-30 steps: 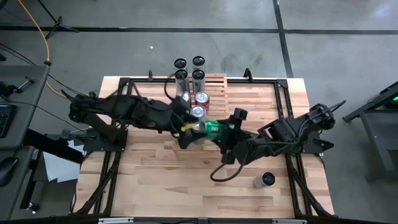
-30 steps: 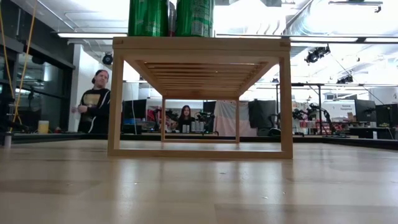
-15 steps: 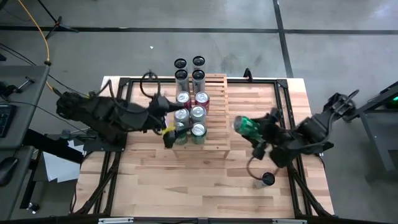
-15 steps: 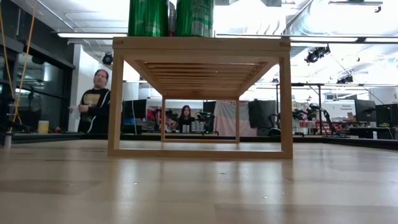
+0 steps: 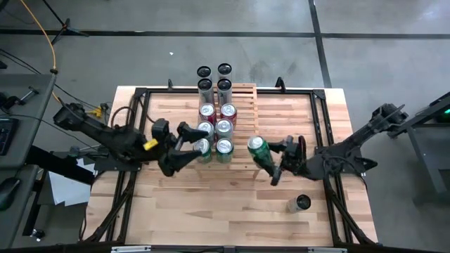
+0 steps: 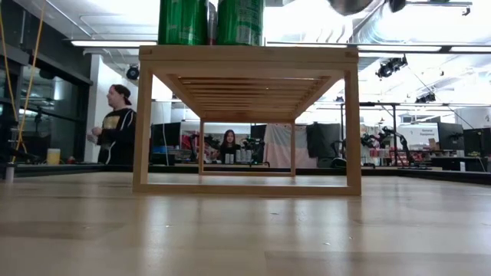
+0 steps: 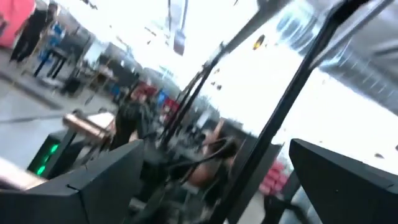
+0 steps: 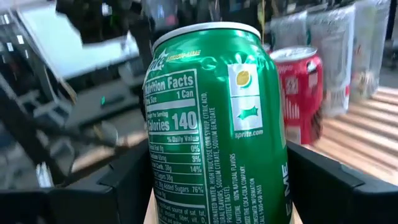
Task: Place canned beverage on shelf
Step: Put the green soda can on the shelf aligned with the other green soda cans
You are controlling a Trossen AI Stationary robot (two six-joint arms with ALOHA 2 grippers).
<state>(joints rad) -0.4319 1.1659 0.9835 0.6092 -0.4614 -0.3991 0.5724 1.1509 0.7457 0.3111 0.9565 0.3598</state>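
The right gripper (image 5: 271,165) holds a green can (image 5: 257,150), with its fingers (image 8: 348,186) closed on both sides of the can's body, as the right wrist view shows clearly. Compared with half a second ago, this arm has moved left, so the can is now over the right part of the shelf (image 5: 246,126), just to the right of the cans already standing there, while before it was to the right of the shelf, above the bare surface (image 5: 211,197). The can is tilted, its top pointing toward the far left. On the shelf there are several cans in two columns, among them a red can (image 5: 228,112) and silver-topped cans (image 5: 224,146). The left gripper (image 5: 184,146) has also changed: it has pulled back a little to the left and now sits at the left edge of the shelf, beside the nearest cans, with its fingers spread apart and holding nothing. One more can (image 5: 300,204) stands alone on the surface at the near right, as before. In the low view, two green cans (image 6: 184,21) stand on top of the shelf, and a person (image 6: 119,126) in the room behind now faces to the side.
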